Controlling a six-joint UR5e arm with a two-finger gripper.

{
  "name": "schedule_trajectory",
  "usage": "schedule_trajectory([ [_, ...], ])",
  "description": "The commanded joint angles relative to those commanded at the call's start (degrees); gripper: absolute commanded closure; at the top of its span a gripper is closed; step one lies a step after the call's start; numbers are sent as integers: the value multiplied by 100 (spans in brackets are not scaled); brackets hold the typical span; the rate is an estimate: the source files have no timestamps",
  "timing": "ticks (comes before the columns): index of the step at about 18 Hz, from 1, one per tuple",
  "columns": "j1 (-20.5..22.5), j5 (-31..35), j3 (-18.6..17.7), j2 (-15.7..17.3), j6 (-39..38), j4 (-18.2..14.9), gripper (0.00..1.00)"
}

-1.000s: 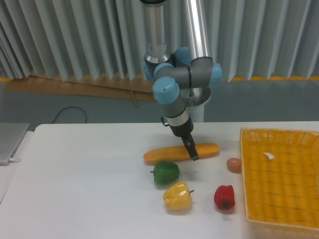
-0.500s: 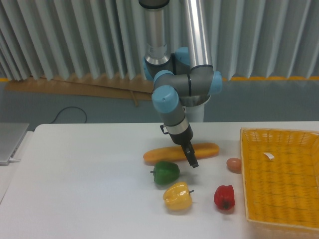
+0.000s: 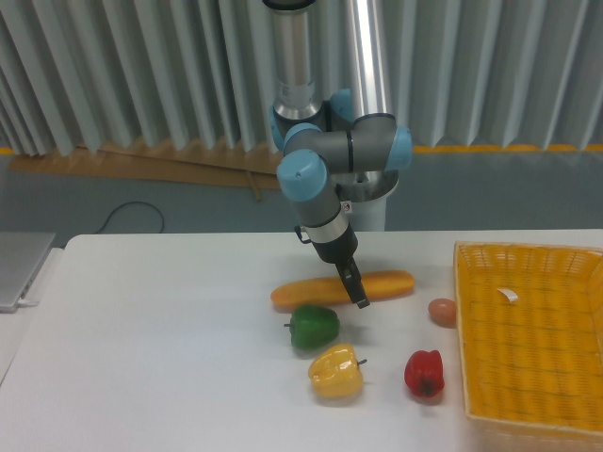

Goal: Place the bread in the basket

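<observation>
The bread (image 3: 306,291), a long golden-orange loaf, lies flat on the white table near its middle. My gripper (image 3: 355,292) reaches down over the loaf's right half. Its dark near finger (image 3: 354,284) hangs above the loaf, and the far finger is hidden behind it. The jaws stand open above the loaf, which still rests on the table. The basket (image 3: 462,311), yellow-orange mesh with a small white tag, sits at the right edge of the table, a short way right of the loaf's end.
A green pepper (image 3: 314,327) sits just in front of the loaf. A yellow pepper (image 3: 336,371) and a red pepper (image 3: 424,373) lie nearer the front. A small tan ball (image 3: 442,312) rests beside the basket's left rim.
The gripper dipped lower over the loaf, then shifted slightly left and up along it. The loaf and the peppers have not moved.
</observation>
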Motion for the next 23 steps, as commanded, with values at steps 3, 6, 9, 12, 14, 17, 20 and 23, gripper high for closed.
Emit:
schedule_trajectory([
  [3, 17, 0, -35, -9, 0, 0, 0],
  [6, 53, 0, -61, -9, 17, 0, 0],
  [9, 44, 0, -158, 61, -9, -9, 0],
  [12, -17, 9, -272, 114, -123, -9, 0],
  [14, -122, 26, -202, 132, -123, -18, 0],
  [17, -289, 324, -167, 88, -446, -18, 0],
  [20, -378, 475, -36, -26, -563, -26, 0],
  [23, -413, 492, 52, -280, -642, -18, 0],
])
